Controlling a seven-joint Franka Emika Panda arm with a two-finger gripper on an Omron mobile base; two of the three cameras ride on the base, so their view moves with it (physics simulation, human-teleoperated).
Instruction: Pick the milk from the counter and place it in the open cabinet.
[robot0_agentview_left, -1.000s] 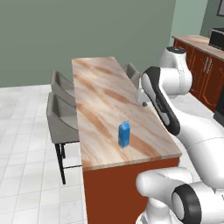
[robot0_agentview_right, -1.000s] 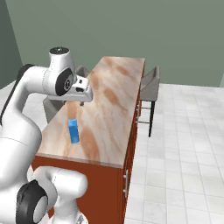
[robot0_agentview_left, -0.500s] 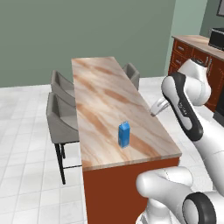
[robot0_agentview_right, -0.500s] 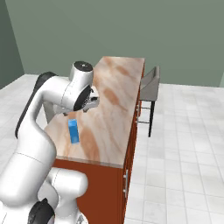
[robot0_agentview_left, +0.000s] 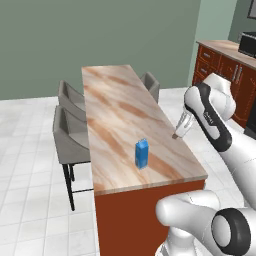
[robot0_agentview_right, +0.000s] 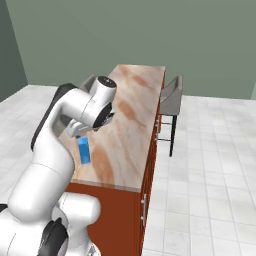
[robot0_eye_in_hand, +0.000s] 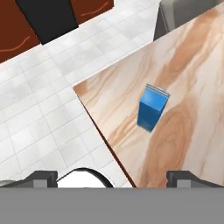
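Your two-finger claw hangs with its jaws spread wide, dark fingertips far apart at the bottom of the hand view, gripping and touching nothing. Beyond them, well apart from the claw, the small blue gable-top milk carton stands upright on the long tan-and-cream marbled stone counter, near its end edge. No lettering on the carton is readable. Grey upholstered stools line the counter's far side.

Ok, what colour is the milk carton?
Blue, with a paler top; the milk shows best in the hand view.
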